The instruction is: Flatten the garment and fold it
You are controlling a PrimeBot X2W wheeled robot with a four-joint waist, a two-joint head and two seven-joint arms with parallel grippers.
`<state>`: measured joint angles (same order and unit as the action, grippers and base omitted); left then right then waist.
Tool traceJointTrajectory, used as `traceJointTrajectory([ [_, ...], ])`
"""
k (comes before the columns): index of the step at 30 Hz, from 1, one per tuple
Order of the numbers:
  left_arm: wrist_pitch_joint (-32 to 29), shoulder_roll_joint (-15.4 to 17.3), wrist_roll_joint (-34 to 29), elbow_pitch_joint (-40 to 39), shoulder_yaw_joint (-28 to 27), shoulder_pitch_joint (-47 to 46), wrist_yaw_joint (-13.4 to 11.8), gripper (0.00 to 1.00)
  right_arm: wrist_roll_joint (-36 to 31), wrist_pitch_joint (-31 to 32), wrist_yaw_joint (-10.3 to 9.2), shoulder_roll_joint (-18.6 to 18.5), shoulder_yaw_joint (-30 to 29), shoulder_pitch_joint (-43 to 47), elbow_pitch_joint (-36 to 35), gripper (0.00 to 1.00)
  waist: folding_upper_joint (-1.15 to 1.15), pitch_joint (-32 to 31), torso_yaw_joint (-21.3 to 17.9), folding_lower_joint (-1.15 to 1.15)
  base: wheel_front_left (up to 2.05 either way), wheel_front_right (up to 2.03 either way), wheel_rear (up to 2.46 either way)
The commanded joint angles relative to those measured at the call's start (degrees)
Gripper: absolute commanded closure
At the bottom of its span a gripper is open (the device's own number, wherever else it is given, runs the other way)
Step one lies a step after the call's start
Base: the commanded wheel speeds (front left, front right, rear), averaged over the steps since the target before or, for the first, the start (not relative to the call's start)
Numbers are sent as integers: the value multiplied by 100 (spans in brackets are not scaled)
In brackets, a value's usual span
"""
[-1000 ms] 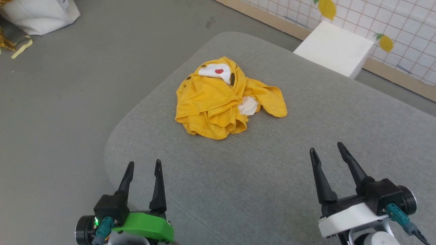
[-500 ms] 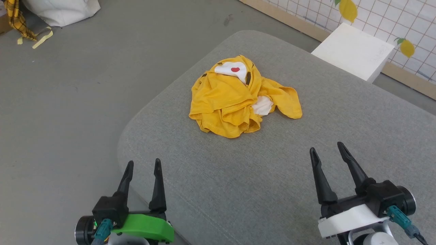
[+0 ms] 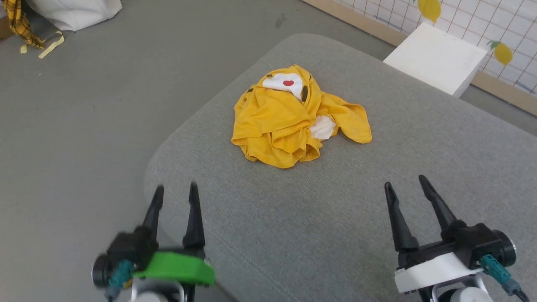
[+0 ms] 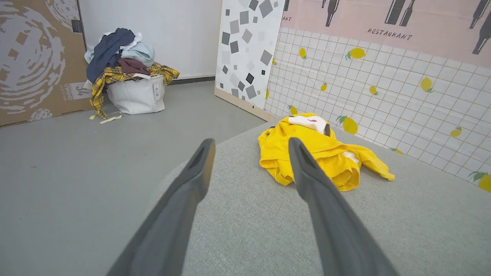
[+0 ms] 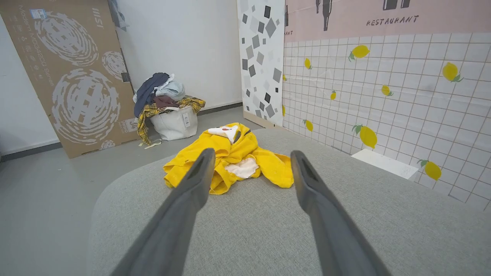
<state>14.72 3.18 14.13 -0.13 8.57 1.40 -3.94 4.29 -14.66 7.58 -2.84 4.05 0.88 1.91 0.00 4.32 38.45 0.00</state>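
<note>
Small rm: grey floor (image 3: 84, 105), lemon-tile wall (image 5: 402, 96).
Cardboard box (image 5: 73, 76) & white laundry bag (image 5: 174, 124) by far wall; grey padded table (image 3: 335, 218) in mid.

The right gripper (image 5: 252, 153), jaws apart, hovers over the grey cushion (image 5: 383, 214) facing the crumpled yellow garment (image 5: 230, 147)

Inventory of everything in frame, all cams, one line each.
crumpled bright yellow cotton T-shirt: one, yellow with white patches and a red dot, on the table
grey fabric-covered table: one, grey, under the shirt
white block: one, white, beyond the table by the wall
white bag heaped with clothes: one, white, on the floor by the cardboard
large cardboard box: one, brown, against the back wall
lemon-print tiled wall panel: one, white and yellow, beside the table
left gripper: one, black and green, lower left of head view, jaws open
right gripper: one, black and white, lower right, jaws open
</note>
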Motion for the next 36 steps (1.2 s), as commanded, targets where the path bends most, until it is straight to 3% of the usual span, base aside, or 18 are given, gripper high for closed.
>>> traceJointTrajectory([
  [1,28,-30,117,-104,29,-320,89,0,-55,-34,-9,-4,-52,-32,-69,0,0,122,-27,0,0,0,0],
  [8,-188,196,303,-288,161,-1911,764,0,-350,193,-9,-4,-208,-199,-521,0,0,501,-184,0,0,0,0],
  [11,-518,411,357,-209,157,-2684,899,0,-477,371,-9,-4,-209,-296,-802,0,0,746,-321,0,0,0,0],
  [12,-987,633,508,144,111,-3516,987,0,-630,580,-9,-4,-170,-422,-1115,0,0,1061,-495,0,0,0,0],
  [24,-2815,1606,1066,2152,201,-5499,1125,0,-905,1104,-9,-91,32,-889,-1926,0,0,2251,-1512,0,0,0,0],
  [30,-3492,2155,1164,2530,680,-5691,1139,0,-879,1150,-9,-130,-58,-1047,-2118,0,0,2710,-1895,0,0,0,0],
  [36,-4029,2309,1547,2817,509,-5558,1077,0,-837,1152,-9,-142,-135,-1208,-2226,0,0,3076,-2136,0,0,0,0],
])
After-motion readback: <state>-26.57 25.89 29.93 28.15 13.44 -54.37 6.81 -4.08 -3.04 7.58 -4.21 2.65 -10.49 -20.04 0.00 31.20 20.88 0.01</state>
